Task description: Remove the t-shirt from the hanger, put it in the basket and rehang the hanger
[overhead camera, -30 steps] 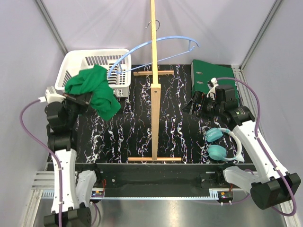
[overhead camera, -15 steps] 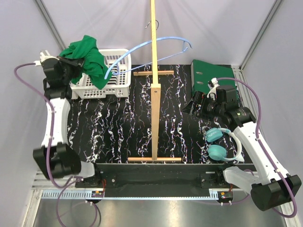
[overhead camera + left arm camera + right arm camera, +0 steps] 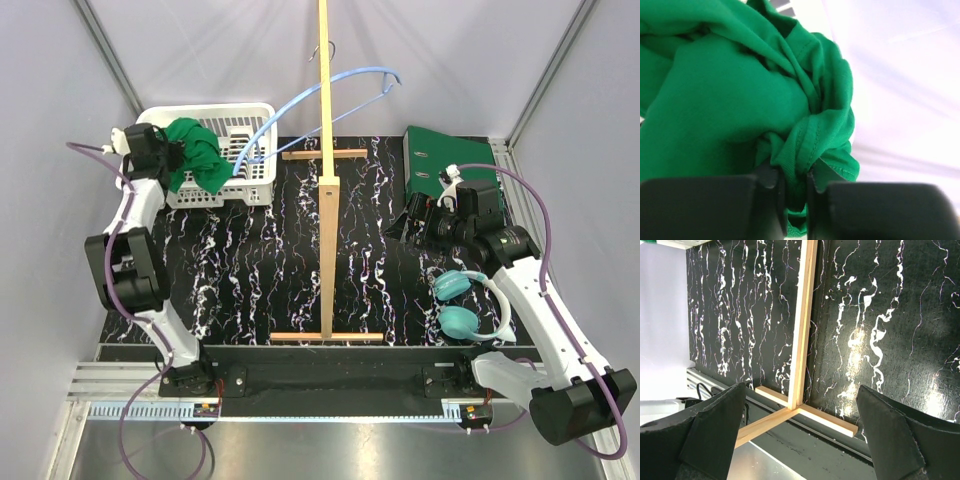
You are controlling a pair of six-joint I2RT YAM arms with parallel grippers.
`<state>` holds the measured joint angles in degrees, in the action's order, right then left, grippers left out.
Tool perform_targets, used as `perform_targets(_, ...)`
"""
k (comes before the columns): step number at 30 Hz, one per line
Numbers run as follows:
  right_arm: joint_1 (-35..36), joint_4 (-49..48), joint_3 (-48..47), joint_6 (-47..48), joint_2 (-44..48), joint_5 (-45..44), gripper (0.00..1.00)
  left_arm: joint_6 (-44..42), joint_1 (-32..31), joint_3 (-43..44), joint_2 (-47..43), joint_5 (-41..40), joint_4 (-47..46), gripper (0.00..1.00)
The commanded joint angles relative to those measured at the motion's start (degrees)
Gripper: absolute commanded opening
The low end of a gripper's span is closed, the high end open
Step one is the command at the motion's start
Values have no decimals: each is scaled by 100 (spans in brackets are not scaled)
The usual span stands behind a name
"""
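Observation:
The dark green t-shirt (image 3: 197, 152) is bunched up over the left half of the white basket (image 3: 254, 184), clear of the hanger. My left gripper (image 3: 172, 158) reaches in from the basket's left side, shut on a fold of the shirt. In the left wrist view the fabric (image 3: 730, 100) fills the left part of the frame and a hem is pinched between the fingers of the left gripper (image 3: 796, 182). The bare light-blue hanger (image 3: 340, 79) hangs on the wooden pole stand (image 3: 327, 205). My right gripper (image 3: 414, 222) stays open at the right, nothing between its fingers (image 3: 715, 425).
A green binder (image 3: 447, 160) lies at the back right. Teal headphones (image 3: 460, 305) rest near the right arm. The stand's wooden base (image 3: 801, 330) crosses the black marbled mat (image 3: 240, 270); its front crossbar sits near the table's front edge.
My left arm swung the t-shirt from the front left up and back, then lowered it onto the basket. The hanger's right end has swung slightly. The right arm is still.

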<state>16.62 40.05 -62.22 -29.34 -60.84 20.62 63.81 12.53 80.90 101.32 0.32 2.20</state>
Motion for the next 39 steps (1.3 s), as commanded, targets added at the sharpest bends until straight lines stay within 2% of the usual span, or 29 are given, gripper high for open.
perform_targets(1,43,-235,-151,34,81,109,100,-290,-155,1102,397,-190,-230,8)
perform_targets(3,43,-226,-142,51,72,100,100,-116,-146,1086,468,-155,-411,12)
perform_targets(7,43,-217,-133,86,46,117,100,552,-111,278,336,-76,-1229,65)
perform_targets(8,43,-226,-124,78,11,126,100,658,-111,138,336,46,-1317,93)
perform_targets(9,43,-217,-150,87,-15,144,100,729,-111,136,336,74,-1249,99)
perform_targets(11,43,-217,-159,87,-16,205,100,572,-155,258,310,126,-1030,99)
perform_targets(15,43,-208,-124,34,37,241,100,-87,-216,874,222,197,67,99)
perform_targets(18,52,-217,-98,-10,2,267,100,-237,-295,708,-15,381,202,99)
perform_targets(23,52,-200,-45,-54,-7,328,100,-308,-708,-442,-603,451,-26,99)
perform_targets(26,69,-138,-19,-72,10,346,100,-273,-884,-1161,-1113,592,-473,99)
perform_targets(30,113,-103,86,-107,11,302,100,-841,-1227,-1586,-1825,610,-572,99)
perform_targets(32,166,-103,104,-124,-42,250,100,-1054,-1630,-1744,-2290,610,-571,99)
perform_targets(39,560,-252,148,-256,-306,65,100,-1556,-2755,-3386,-4039,153,-878,99)
